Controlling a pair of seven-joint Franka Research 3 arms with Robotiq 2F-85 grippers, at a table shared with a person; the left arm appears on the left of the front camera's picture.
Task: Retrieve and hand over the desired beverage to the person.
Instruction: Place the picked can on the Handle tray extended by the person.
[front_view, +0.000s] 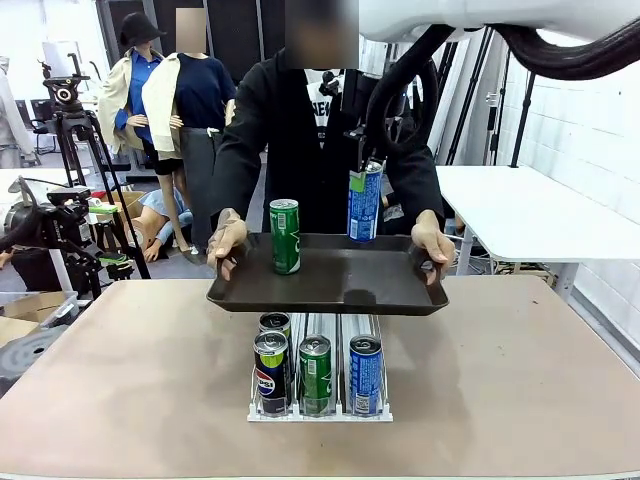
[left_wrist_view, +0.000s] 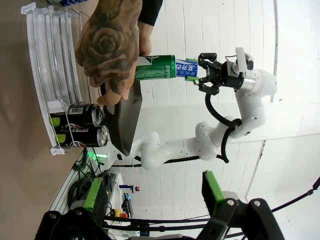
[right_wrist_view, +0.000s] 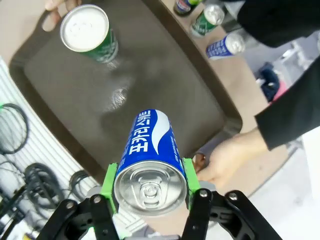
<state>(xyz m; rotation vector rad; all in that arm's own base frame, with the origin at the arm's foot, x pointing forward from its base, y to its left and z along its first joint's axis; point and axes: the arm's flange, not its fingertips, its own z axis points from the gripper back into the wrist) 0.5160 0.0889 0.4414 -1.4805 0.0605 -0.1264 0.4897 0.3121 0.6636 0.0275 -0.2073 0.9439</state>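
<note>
The person in a black jacket holds a dark tray level with both hands over the table. A green can stands upright on the tray's left part. My right gripper is shut from above on a blue can, which hangs over the tray's right part. In the right wrist view the blue can sits between the green pads, above the tray and the green can. My left gripper is open with nothing between its fingers, apart from the tray.
A clear plastic can rack stands on the table under the tray, with several cans at its front. The person's hands grip both short ends of the tray. A white table stands at the right.
</note>
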